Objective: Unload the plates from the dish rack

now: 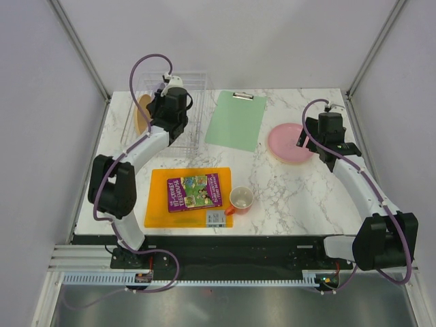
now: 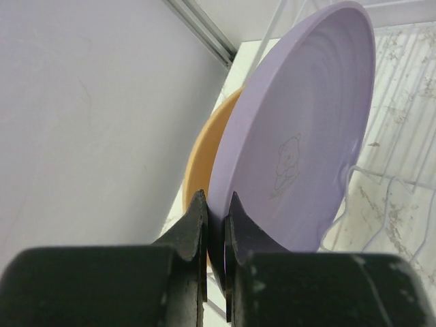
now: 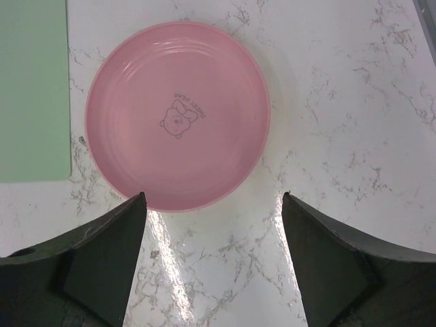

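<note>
The left gripper [image 2: 214, 204] was pinched on the upper rim of the lilac plate [image 2: 300, 136], its fingers nearly together with the thin edge between them. That plate stood on edge in the rack [image 2: 392, 194] at the far left of the table [image 1: 293, 197]. An orange plate [image 2: 203, 153] stood close behind it, toward the wall.

The plate looked stiff, light and matte, so it probably would not slide much in the pads. Held by one edge it could swing, and it might chip if it struck the wires. The bare rim was the only sensible place to grip.

The right gripper [image 3: 212, 197] hung with its jaws spread wide, holding nothing, well above the pink plate [image 3: 177, 116], which lay flat on the table near the right side.

Three plates showed: one lilac, one orange, one pink; a second orange one could not be made out. Elsewhere there was one clipboard [image 1: 236, 120], one cup [image 1: 242, 199], and one board [image 1: 157, 204] carrying one book [image 1: 195, 192].
</note>
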Robot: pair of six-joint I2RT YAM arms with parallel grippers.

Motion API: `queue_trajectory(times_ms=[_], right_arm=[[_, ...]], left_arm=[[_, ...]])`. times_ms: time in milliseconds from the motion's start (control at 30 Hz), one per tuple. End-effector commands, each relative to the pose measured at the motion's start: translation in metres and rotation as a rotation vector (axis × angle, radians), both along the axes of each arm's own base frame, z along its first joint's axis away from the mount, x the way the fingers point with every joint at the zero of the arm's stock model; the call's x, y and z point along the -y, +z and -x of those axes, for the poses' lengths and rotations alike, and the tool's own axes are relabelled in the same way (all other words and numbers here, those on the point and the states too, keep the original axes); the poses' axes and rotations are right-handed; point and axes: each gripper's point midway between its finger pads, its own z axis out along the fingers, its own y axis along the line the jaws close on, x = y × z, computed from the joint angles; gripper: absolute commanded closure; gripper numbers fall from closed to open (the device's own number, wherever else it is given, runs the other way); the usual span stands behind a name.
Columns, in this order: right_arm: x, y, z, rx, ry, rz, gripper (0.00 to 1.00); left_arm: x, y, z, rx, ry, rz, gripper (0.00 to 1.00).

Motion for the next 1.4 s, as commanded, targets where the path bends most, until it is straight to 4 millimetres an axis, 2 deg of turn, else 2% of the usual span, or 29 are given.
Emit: queue_trajectory(times_ms=[0, 267, 300, 333, 367, 400, 467, 500, 533, 567, 600, 633, 700, 733, 767, 867, 933, 1100, 1133, 1167, 1367], right_arm=[[-0.003, 0.003, -0.002, 0.014, 0.015, -0.005, 0.13], [-0.006, 0.011, 0.001, 0.032, 0.026, -0.018, 0.13], [-0.005, 0.012, 0.002, 0.034, 0.024, -0.016, 0.13], [-0.005, 0.014, 0.003, 0.035, 0.026, -0.018, 0.13], [-0.006, 0.019, 0.004, 0.047, 0.028, -0.021, 0.13], [-0.006, 0.021, 0.006, 0.048, 0.028, -0.022, 0.13], [-0.008, 0.033, 0.007, 0.074, 0.038, -0.03, 0.13], [-0.01, 0.037, 0.008, 0.077, 0.047, -0.037, 0.12], [-0.011, 0.048, 0.007, 0.099, 0.054, -0.041, 0.12], [-0.016, 0.057, 0.008, 0.116, 0.078, -0.06, 0.12], [-0.019, 0.062, 0.009, 0.121, 0.093, -0.068, 0.12], [-0.023, 0.076, 0.009, 0.154, 0.116, -0.084, 0.12], [-0.041, 0.091, 0.01, 0.179, 0.203, -0.137, 0.12], [-0.047, 0.104, 0.011, 0.208, 0.236, -0.157, 0.12], [-0.061, 0.111, 0.014, 0.219, 0.298, -0.205, 0.12], [-0.084, 0.133, 0.023, 0.259, 0.402, -0.295, 0.11], [-0.094, 0.146, 0.027, 0.293, 0.446, -0.337, 0.11], [-0.116, 0.168, 0.045, 0.349, 0.553, -0.427, 0.11], [-0.117, 0.169, 0.047, 0.351, 0.558, -0.436, 0.11], [-0.12, 0.169, 0.049, 0.352, 0.571, -0.446, 0.11], [-0.132, 0.152, 0.061, 0.327, 0.614, -0.523, 0.11]], left_arm=[[-0.006, 0.064, 0.01, 0.124, 0.071, -0.066, 0.98], [-0.007, 0.106, 0.036, 0.182, 0.1, -0.142, 0.98], [-0.006, 0.117, 0.042, 0.208, 0.094, -0.128, 0.98], [-0.004, 0.122, 0.045, 0.222, 0.09, -0.117, 0.98], [0.006, 0.126, 0.047, 0.23, 0.051, -0.109, 0.98], [0.009, 0.137, 0.056, 0.229, 0.022, -0.1, 0.98], [0.037, 0.139, 0.056, 0.243, -0.112, 0.024, 0.98], [0.042, 0.135, 0.07, 0.15, -0.181, 0.063, 0.98], [0.067, 0.133, 0.069, 0.186, -0.3, 0.255, 0.98], [0.08, 0.135, 0.074, 0.185, -0.374, 0.338, 0.98], [0.089, 0.139, 0.089, 0.181, -0.451, 0.409, 0.98], [0.117, 0.137, 0.095, 0.169, -0.578, 0.544, 0.98], [0.136, 0.133, 0.108, 0.142, -0.675, 0.644, 0.98], [0.152, 0.136, 0.118, 0.129, -0.745, 0.734, 0.98], [0.161, 0.135, 0.122, 0.112, -0.787, 0.767, 0.98], [0.195, 0.129, 0.136, 0.041, -0.941, 0.883, 0.98], [0.217, 0.129, 0.146, 0.002, -1.056, 0.959, 0.98], [0.248, 0.121, 0.157, -0.059, -1.171, 1.112, 0.98], [0.252, 0.123, 0.155, -0.044, -1.188, 1.126, 0.98], [0.255, 0.116, 0.155, -0.059, -1.185, 1.143, 0.98], [0.275, 0.104, 0.148, -0.1, -1.216, 1.252, 0.98]])
